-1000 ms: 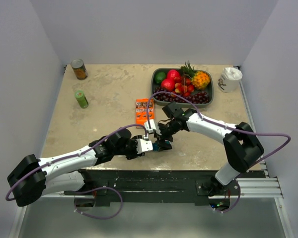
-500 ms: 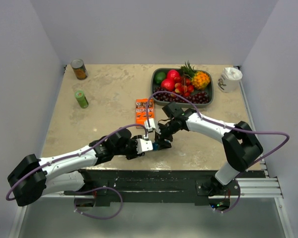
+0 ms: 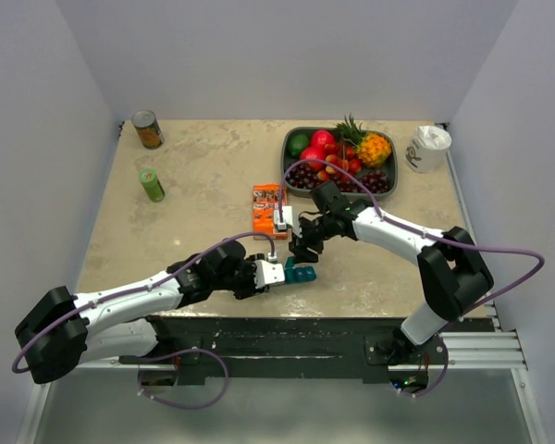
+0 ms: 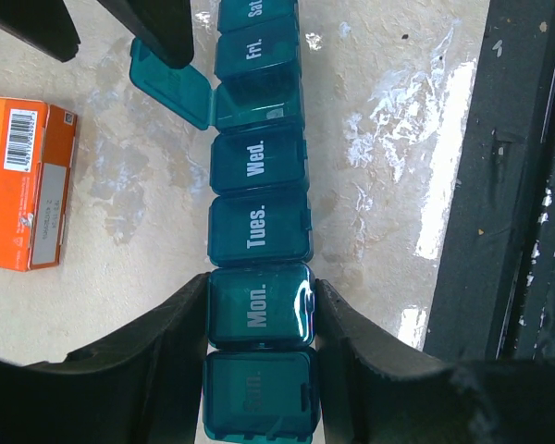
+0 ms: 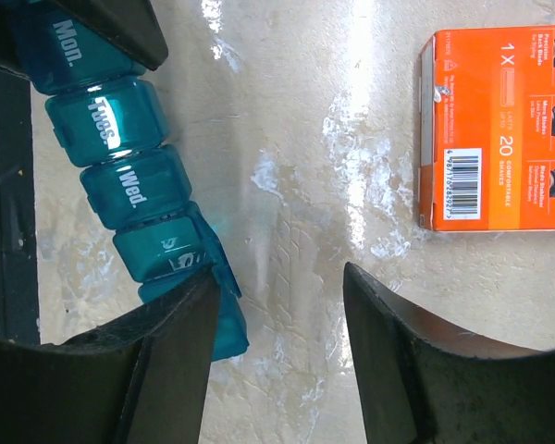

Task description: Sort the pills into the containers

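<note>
The containers are a teal pill organiser (image 4: 259, 231), a strip of lidded day compartments lying near the table's front edge (image 3: 301, 273). My left gripper (image 4: 261, 301) is shut on it, one finger on each side of the "Mon." compartment. One compartment past "Wed." stands with its lid (image 4: 171, 88) flipped open. My right gripper (image 5: 279, 277) is open just beyond the organiser (image 5: 120, 176). One of its fingers (image 5: 166, 342) covers the edge of that open lid, and the end of the organiser shows between the two fingers. No loose pills show.
An orange box of shaver blades lies just beyond the grippers. A tray (image 3: 385, 190) of fruit sits at the back right, with a white mug (image 3: 428, 148) beside it. A green bottle (image 3: 151, 184) and a can (image 3: 147, 129) stand far left. The black table-edge rail (image 4: 518, 185) runs beside the organiser.
My right gripper has drawn back a little from the organiser and its jaws have narrowed. More of the teal strip shows now. The left gripper has kept its grip and place.
</note>
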{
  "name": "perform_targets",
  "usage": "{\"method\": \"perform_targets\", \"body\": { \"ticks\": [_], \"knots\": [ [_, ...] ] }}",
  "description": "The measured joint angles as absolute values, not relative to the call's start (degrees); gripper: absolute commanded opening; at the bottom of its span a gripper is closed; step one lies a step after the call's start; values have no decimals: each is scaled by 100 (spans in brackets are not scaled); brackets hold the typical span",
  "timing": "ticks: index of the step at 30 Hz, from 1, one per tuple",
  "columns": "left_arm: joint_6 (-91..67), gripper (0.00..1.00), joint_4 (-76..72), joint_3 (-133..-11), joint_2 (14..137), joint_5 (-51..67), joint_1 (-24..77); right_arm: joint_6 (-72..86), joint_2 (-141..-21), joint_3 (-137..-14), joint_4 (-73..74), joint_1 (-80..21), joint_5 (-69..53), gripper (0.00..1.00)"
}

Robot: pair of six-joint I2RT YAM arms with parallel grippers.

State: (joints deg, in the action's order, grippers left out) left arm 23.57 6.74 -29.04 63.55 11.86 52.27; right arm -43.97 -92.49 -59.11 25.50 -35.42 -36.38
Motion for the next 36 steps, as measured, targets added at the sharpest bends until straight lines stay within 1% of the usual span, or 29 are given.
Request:
{"method": "perform_targets", "body": {
  "ticks": [4, 8, 14, 18, 20, 25, 29, 32, 36],
  "knots": [
    [2357, 0, 690, -2904, 6355, 1201, 5227, -4458, -9249, -5913, 2578, -3489, -3712, 63],
    [2357, 0, 696, -2904, 6359, 1221, 5227, -4956, -9249, -5957, 3063, -3481, -4060, 71],
    [2357, 0, 698, -2904, 6377, 1223, 5227, -5837, -9262, -6020, 3863, -3538, -4630, 72],
    [2355, 0, 698, -2904, 6381, 1223, 5227, -5878, -9273, -6020, 3931, -3684, -4609, 69],
    [2357, 0, 698, -2904, 6386, 1223, 5227, -5666, -9273, -6018, 3726, -3752, -4541, 67],
    [2357, 0, 701, -2904, 6386, 1223, 5227, -4893, -9273, -5948, 3009, -3771, -4176, 58],
    [2355, 0, 701, -2904, 6386, 1223, 5227, -4348, -9273, -5942, 2521, -3747, -3782, 53],
    [2357, 0, 701, -2904, 6386, 1223, 5227, -4038, -9273, -5931, 2239, -3739, -3485, 51],
    [2357, 0, 698, -2904, 6388, 1221, 5227, -3741, -9273, -5878, 1997, -3734, -3129, 50]
  ]
}}
